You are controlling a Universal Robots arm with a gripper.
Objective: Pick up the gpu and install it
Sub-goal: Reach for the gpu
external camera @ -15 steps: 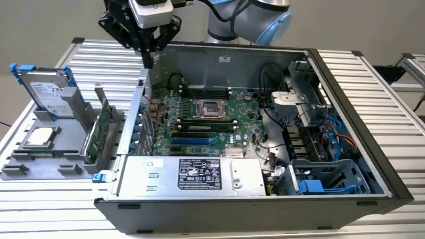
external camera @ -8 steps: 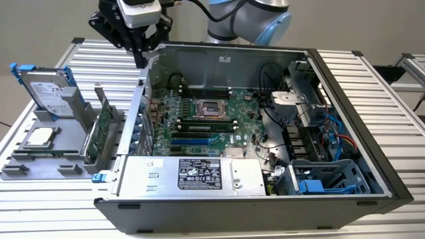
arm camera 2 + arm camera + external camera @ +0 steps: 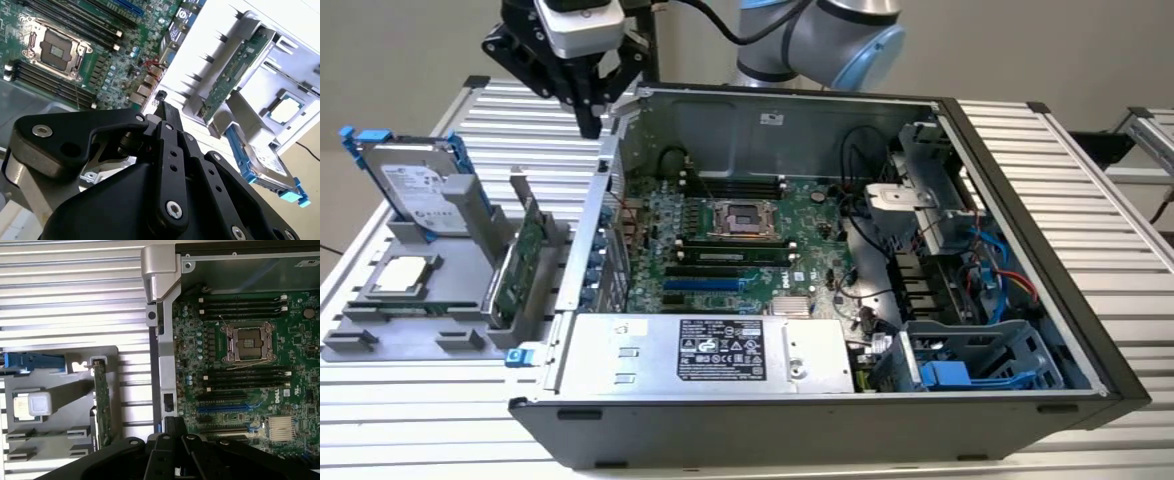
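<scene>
The gpu (image 3: 527, 262) stands on edge in a grey holder (image 3: 400, 330) to the exterior view's left of the open computer case (image 3: 854, 120); its green board faces outward. Both wrist views show the gpu (image 3: 227, 82) (image 3: 102, 405) as a thin green card in that holder. My gripper (image 3: 594, 128) hangs above the case's left wall, beyond the gpu and well above it. Its black fingers are shut with nothing between them. Their joined tips point down past the case edge in both wrist views, where the gripper (image 3: 164, 106) (image 3: 174, 421) is seen from behind.
Inside the case lies the motherboard (image 3: 720, 240) with an open processor socket (image 3: 736, 217), blue expansion slots (image 3: 707, 285) and a power supply (image 3: 720, 350) in front. The holder also carries a hard drive (image 3: 420, 185) in a blue-edged caddy and a processor chip (image 3: 403, 275). Cables fill the case's right side.
</scene>
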